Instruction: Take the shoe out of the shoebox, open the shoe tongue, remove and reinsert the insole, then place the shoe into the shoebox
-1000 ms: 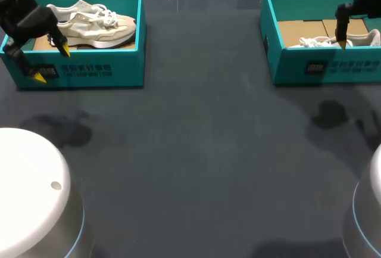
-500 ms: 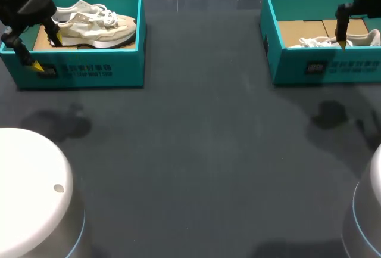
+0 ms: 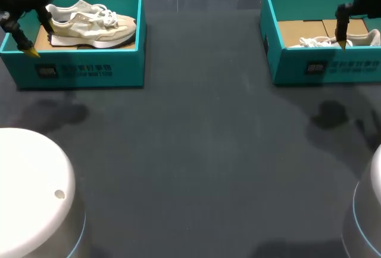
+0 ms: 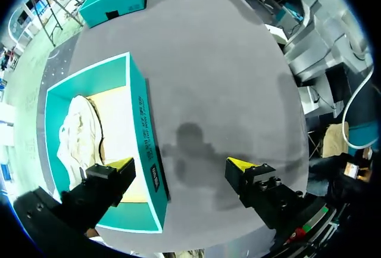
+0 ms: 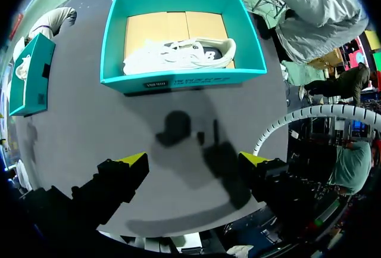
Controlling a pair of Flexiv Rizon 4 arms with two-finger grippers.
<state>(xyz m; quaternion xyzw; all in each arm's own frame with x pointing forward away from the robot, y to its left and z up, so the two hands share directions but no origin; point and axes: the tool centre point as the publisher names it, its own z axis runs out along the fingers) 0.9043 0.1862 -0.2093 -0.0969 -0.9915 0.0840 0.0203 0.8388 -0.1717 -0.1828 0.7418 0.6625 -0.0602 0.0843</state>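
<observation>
My left end effector (image 3: 37, 40) has lifted from in front of the shoebox (image 3: 89, 70) to straddle its front wall, fingers apart. The shoe (image 3: 89, 24) lies inside, ungrasped. My right end effector (image 5: 194, 159) stays apart above the worktop in front of the other shoebox (image 5: 178, 79). No extraction is under way.

Worktop (image 3: 202, 162) dark grey, smooth, faint sheen. Left box (image 3: 89, 70) and right box (image 3: 333, 67) teal matt cardboard, bare brown card floors. Shoe (image 3: 92, 25) beige suede-like cloth, mesh. Left claw (image 4: 180, 164) tips yellow plastic.

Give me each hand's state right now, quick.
Left hand: open, holding nothing.
Right hand: open, holding nothing.
</observation>
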